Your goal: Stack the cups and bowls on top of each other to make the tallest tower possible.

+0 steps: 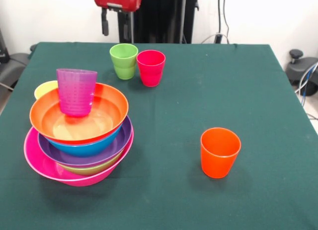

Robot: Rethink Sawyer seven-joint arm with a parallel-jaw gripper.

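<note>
The glossy plastic cups look light, stiff and slippery, so I judge the rim the best hold. My tool point(118, 27) hangs at the far edge, and it is open and empty. The purple tumbler point(76, 91) sits in the orange bowl point(107, 102) atop the nested tower (pink bowl point(39, 163) as base). The orange cup point(219, 152), green cup point(123, 60) and red cup point(150, 67) stand empty on the green surface point(238, 91).

Purple cup point(76, 91) upright in orange bowl point(107, 98) atop tower point(79, 140)

Robot lab, cloth-covered table point(198, 91), wall cables point(222, 16)
</note>
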